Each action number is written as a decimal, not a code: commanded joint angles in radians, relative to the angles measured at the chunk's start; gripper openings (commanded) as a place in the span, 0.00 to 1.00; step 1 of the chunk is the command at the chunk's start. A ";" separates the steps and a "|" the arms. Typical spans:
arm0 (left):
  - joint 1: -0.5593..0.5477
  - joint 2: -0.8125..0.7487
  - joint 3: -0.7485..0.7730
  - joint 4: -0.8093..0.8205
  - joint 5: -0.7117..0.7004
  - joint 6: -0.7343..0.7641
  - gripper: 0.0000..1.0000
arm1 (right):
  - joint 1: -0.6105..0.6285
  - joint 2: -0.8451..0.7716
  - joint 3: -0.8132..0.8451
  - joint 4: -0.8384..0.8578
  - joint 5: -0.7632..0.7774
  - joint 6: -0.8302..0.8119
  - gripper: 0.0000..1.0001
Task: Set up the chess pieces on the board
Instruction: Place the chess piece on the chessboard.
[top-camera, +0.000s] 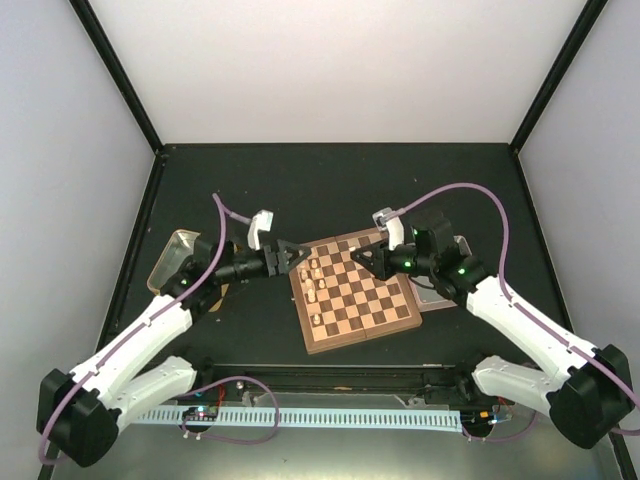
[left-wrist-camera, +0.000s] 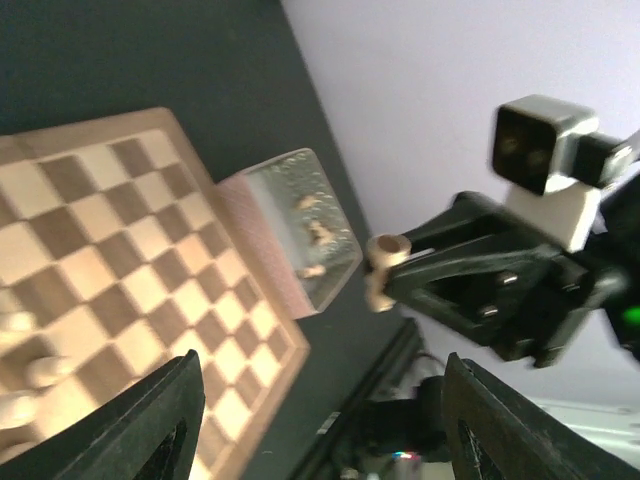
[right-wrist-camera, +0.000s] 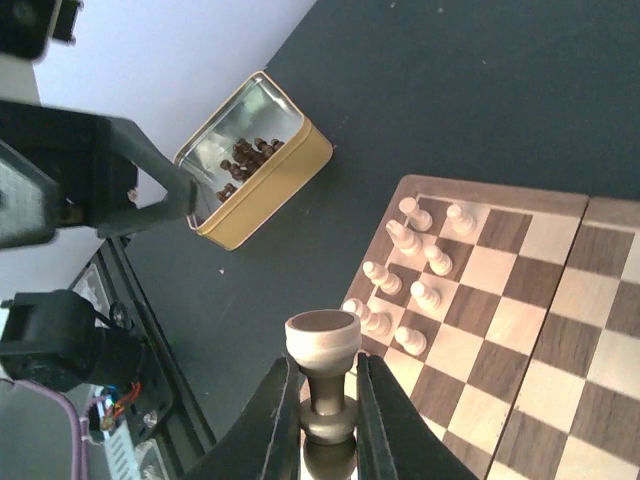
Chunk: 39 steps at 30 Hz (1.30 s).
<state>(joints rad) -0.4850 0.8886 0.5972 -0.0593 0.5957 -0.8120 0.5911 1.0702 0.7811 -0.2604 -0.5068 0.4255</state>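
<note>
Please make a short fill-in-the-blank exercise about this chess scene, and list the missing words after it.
1. The right gripper is shut on a ____ chess piece.
2. The dark pieces lie in the ____ tin.
3. The left gripper is ____ and holds nothing.

Missing words: pale; gold; open.
</note>
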 joint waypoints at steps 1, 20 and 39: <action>-0.024 0.058 0.157 0.013 0.118 -0.177 0.68 | 0.015 0.000 0.032 0.043 -0.014 -0.180 0.03; -0.125 0.268 0.281 -0.035 0.166 -0.210 0.53 | 0.161 0.035 0.129 0.005 0.125 -0.522 0.03; -0.130 0.330 0.286 0.049 0.211 -0.270 0.06 | 0.167 0.062 0.178 0.008 0.115 -0.454 0.09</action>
<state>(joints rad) -0.6083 1.2503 0.8810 -0.0727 0.7780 -1.0603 0.7483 1.1347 0.9070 -0.3004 -0.3992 -0.0921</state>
